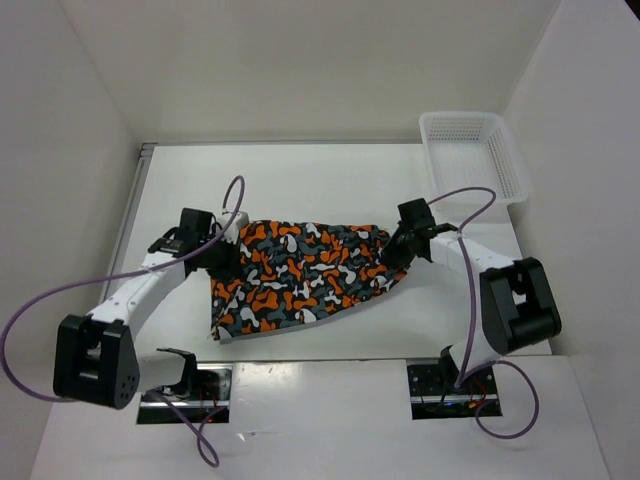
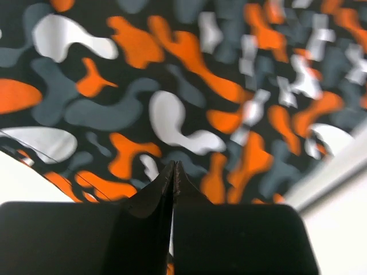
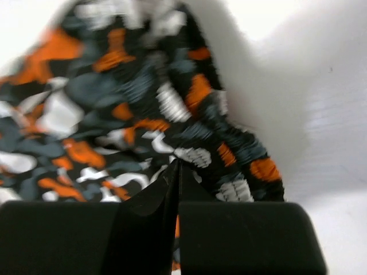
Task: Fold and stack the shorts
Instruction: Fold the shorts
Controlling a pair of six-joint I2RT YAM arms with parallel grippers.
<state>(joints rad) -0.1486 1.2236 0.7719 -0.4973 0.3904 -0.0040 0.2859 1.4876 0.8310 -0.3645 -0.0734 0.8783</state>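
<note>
Orange-and-grey shorts [image 1: 300,275] lie across the table [image 1: 330,180], my left end effector [image 1: 222,252] and right end effector [image 1: 397,250] each pinching a far corner: fold barely started, I reckon, stacking not begun.

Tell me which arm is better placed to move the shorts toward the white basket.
Right, probably. The right gripper is shut on the end of the shorts nearer the mesh basket; the left gripper holds the opposite end, farther away.
</note>
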